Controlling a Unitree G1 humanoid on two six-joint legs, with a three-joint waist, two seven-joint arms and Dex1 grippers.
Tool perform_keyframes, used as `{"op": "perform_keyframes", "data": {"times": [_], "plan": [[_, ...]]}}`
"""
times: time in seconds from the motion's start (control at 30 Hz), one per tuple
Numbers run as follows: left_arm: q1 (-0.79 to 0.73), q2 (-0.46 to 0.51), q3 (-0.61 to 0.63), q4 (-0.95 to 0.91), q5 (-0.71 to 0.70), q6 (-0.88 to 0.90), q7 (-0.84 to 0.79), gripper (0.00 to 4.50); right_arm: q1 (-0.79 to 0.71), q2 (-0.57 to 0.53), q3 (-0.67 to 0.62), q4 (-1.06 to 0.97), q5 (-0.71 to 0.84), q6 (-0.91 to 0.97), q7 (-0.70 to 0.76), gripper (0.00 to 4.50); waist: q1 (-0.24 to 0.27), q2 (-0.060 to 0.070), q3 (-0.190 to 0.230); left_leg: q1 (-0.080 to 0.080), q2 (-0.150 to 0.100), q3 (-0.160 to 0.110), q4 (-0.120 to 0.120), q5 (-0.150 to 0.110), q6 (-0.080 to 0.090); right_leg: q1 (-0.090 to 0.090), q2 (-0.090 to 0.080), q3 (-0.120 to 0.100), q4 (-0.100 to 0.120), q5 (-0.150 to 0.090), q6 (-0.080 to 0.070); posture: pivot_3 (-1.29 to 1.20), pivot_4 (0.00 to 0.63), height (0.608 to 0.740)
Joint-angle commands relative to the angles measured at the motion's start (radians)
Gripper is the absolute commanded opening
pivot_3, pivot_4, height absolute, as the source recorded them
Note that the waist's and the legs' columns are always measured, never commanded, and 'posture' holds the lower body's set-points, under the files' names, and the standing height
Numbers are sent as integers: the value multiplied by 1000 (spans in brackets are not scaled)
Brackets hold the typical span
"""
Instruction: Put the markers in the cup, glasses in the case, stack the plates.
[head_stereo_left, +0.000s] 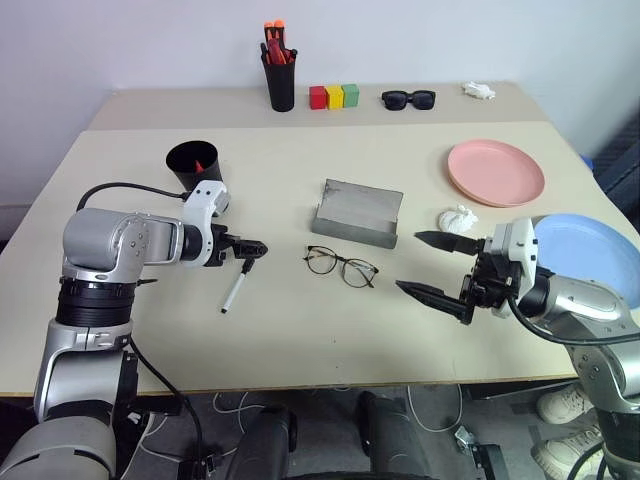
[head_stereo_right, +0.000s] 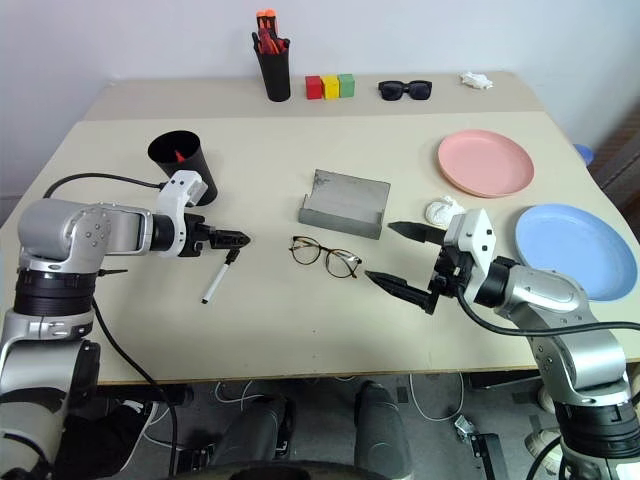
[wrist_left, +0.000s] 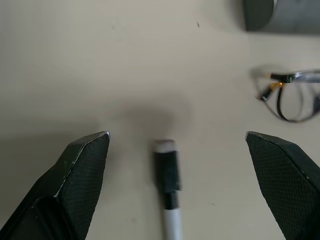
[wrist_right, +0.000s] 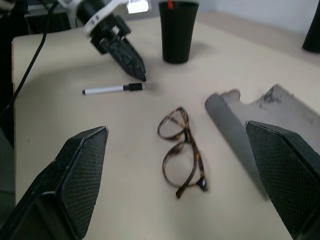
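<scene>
A white marker with a black cap (head_stereo_left: 236, 287) lies on the table, cap end toward my left gripper (head_stereo_left: 255, 248). That gripper is open and hangs just over the cap, its fingers (wrist_left: 82, 172) on either side of the marker (wrist_left: 167, 195). A red marker (head_stereo_left: 199, 164) stands in the black cup (head_stereo_left: 192, 168) behind it. Thin-rimmed glasses (head_stereo_left: 342, 265) lie mid-table in front of the open grey case (head_stereo_left: 357, 212). My right gripper (head_stereo_left: 407, 261) is open, empty, and points at the glasses from the right. The pink plate (head_stereo_left: 495, 172) and blue plate (head_stereo_left: 590, 258) lie apart at the right.
At the back stand a black pen pot with orange pens (head_stereo_left: 280, 75), three coloured blocks (head_stereo_left: 333, 96), black sunglasses (head_stereo_left: 408, 98) and a white wad (head_stereo_left: 478, 91). Another crumpled white wad (head_stereo_left: 458, 219) lies between the case and the plates.
</scene>
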Motion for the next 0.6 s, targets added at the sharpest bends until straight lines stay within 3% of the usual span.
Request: {"op": "perform_keyframes", "data": {"times": [0.03, 0.2, 0.3, 0.53, 0.6], "plan": [[-26, 20, -48, -7, 2, 4, -30, 4467, -8, 2, -31, -42, 11, -19, -13, 4500, 2, 0, 0, 0, 0, 0, 0, 0, 0, 0, 0, 0, 0, 0, 0, 0, 150, 740], [-28, 49, -148, 10, 19, -46, -90, 4467, -1, 9, -33, -53, 14, -18, -25, 4500, 4, 0, 0, 0, 0, 0, 0, 0, 0, 0, 0, 0, 0, 0, 0, 0, 150, 740], [-28, 58, -201, 48, 58, -98, -106, 3676, 3, 11, -37, -56, 15, -18, -32, 4500, 5, 0, 0, 0, 0, 0, 0, 0, 0, 1, 0, 0, 0, 0, 0, 0, 150, 740], [-28, 42, -222, 66, 65, -94, -144, 166, 12, 14, -41, -57, 13, -25, -45, 4500, 6, 1, -1, 0, 0, 0, 0, 0, 0, 1, -1, 0, 0, 0, 0, 0, 150, 740], [-34, 38, -218, 73, 73, -99, -144, 25, 11, 16, -42, -57, 14, -27, -52, 4500, 7, 1, -1, 1, 0, 0, 0, 0, 0, 1, -1, 0, 0, 0, 0, 0, 150, 740]]}}
